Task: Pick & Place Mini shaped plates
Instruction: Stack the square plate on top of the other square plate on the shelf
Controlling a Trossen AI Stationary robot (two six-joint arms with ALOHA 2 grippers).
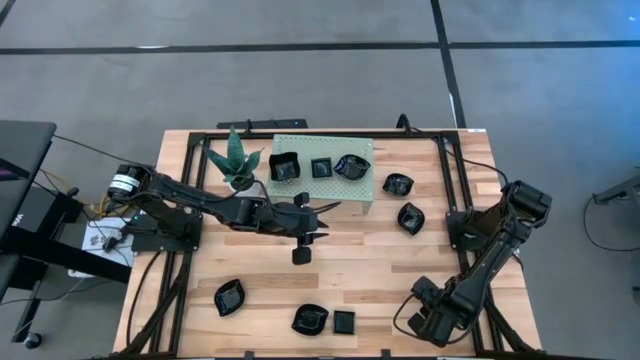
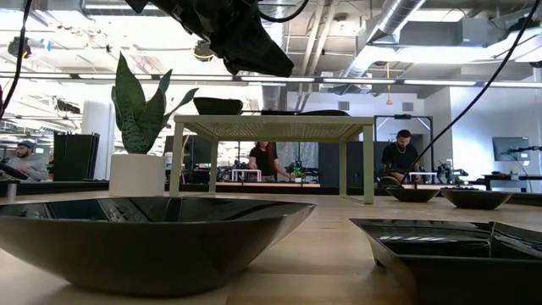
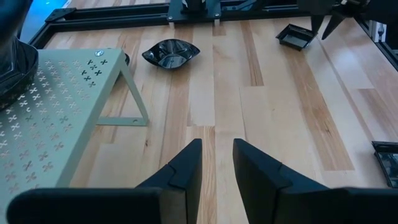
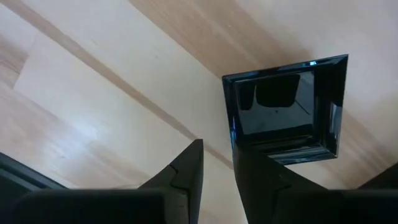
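- Three plates [image 1: 320, 167] sit on the green stand [image 1: 380, 150]; five others lie on the table [image 1: 400, 270] around it, still to move.
- Left gripper [image 1: 303, 252] just in front of stand, fingers slightly apart, empty.
- Right gripper [image 4: 217, 165] far from stand, beside a square plate [image 4: 286, 106], fingers parted, holding nothing.

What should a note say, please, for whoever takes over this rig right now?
Left gripper: open, empty, hovering above the table just in front of the stand.
Right gripper: open, empty, low over the table's front right part, next to a square plate.
Not done yet: three plates sit on top of the stand.
Left: five on the table, namely two plates to the right of the stand and three front plates near the front edge, the square one among them.
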